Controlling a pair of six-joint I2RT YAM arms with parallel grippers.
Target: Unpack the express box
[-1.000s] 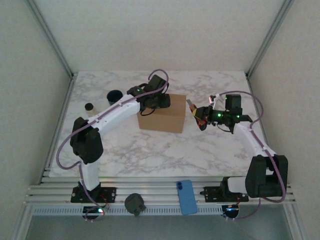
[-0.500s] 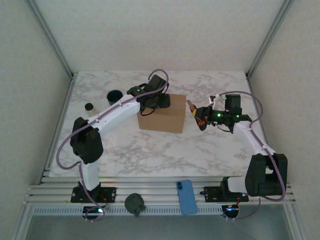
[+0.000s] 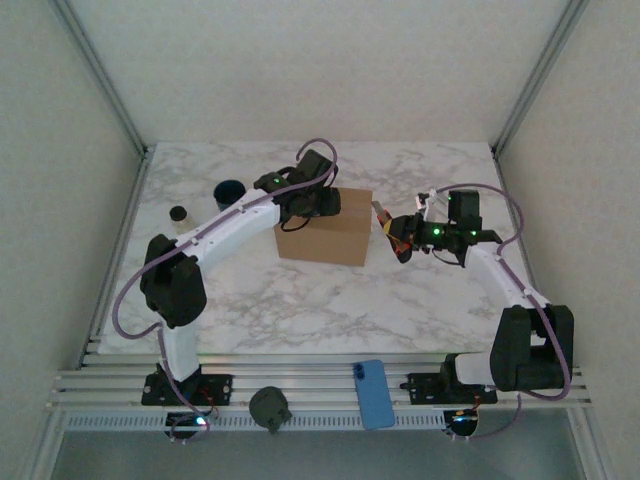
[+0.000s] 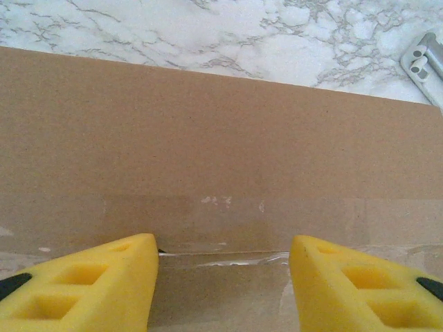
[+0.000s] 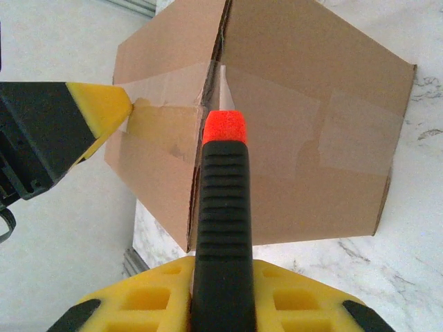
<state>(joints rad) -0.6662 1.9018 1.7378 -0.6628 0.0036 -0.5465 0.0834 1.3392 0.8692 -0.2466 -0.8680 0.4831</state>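
The express box (image 3: 323, 232) sits on the surface (image 3: 300, 300). The left tool (image 4: 223, 252) is over its top. The right tool (image 5: 221, 277), a cutter (image 5: 221, 180) in it, is at the box's 3 o'clock. A mug (image 3: 230, 190) stands at 10 o'clock, and a phone (image 3: 373, 394) lies at 6 o'clock.

Soft, even light falls from above in the overhead view. It leaves the marble table (image 3: 300, 300) pale and bright in the middle, while the surrounding walls turn grey and dimmer toward the corners. The express box (image 3: 322, 238) casts only a faint, blurred shadow along its near side, and small green lights (image 3: 272, 181) glow on the arms. In the left wrist view the cardboard grain is crisp and the clear tape (image 4: 228, 211) gives a weak sheen. The yellow fingers (image 4: 83, 283) at the bottom edge look slightly blurred. In the right wrist view the black-handled tool (image 5: 223, 228) close to the lens is soft, its orange tip oversaturated, and the wall at left washes out.
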